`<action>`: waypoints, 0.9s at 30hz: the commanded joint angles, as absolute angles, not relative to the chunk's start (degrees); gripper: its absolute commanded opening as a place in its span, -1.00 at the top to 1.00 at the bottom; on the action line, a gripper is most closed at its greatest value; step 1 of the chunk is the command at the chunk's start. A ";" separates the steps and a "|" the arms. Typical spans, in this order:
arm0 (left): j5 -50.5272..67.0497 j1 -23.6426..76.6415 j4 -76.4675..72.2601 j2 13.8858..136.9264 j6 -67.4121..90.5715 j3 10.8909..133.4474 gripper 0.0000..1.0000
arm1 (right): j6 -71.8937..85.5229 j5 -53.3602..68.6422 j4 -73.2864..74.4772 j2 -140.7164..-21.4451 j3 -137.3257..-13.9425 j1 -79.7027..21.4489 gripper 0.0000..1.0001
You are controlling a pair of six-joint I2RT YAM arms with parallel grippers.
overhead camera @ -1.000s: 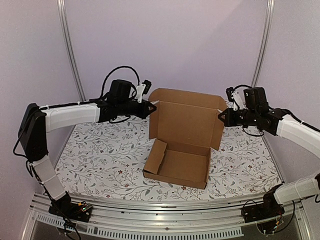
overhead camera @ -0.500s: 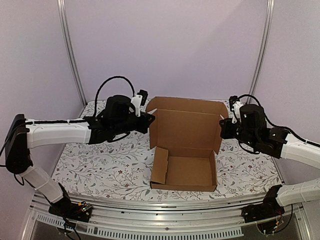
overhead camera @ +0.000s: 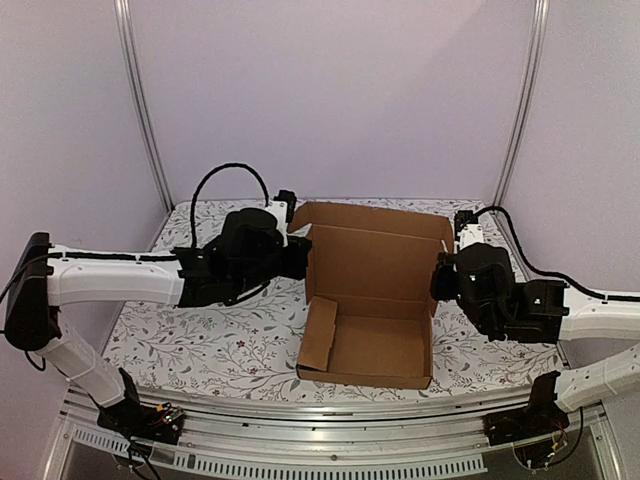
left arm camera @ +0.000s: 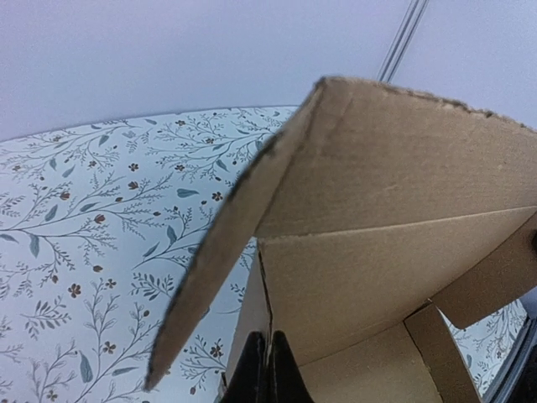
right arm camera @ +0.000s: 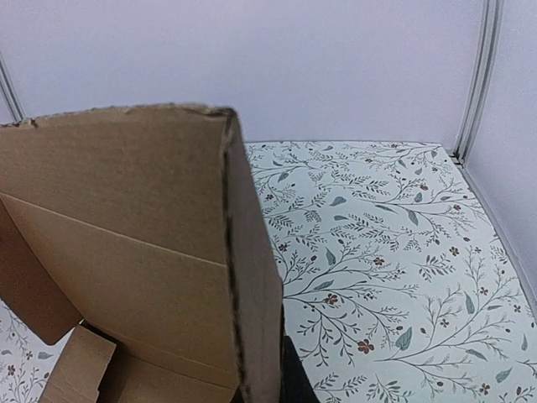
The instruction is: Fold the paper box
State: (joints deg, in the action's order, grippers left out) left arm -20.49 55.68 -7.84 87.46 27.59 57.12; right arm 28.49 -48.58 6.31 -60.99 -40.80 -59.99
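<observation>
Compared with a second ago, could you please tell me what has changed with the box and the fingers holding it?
The brown corrugated cardboard box swung square to the table's near edge and shifted slightly right, and its upright lid came forward. The left fingers and right fingers came forward with it. They stayed shut on the lid's side flaps, and the lid is still open.

text: none legible | paper box (overhead camera: 370,270): plain brown, unprinted
</observation>
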 commanded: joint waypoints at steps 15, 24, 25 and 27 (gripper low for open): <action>-33.37 72.00 -4.06 84.50 33.45 45.06 1.00 | 42.81 -69.86 4.54 -64.51 -36.74 -75.06 1.00; -36.76 76.37 -4.61 85.50 36.63 41.25 1.00 | 57.33 -76.48 12.79 -66.99 -34.37 -82.37 1.00; -36.83 76.78 -4.49 85.64 37.13 40.81 1.00 | 59.85 -77.25 14.11 -67.68 -34.28 -83.28 1.00; -36.47 77.51 -3.79 86.01 38.13 40.54 1.00 | 63.70 -78.06 16.38 -69.25 -34.36 -84.82 1.00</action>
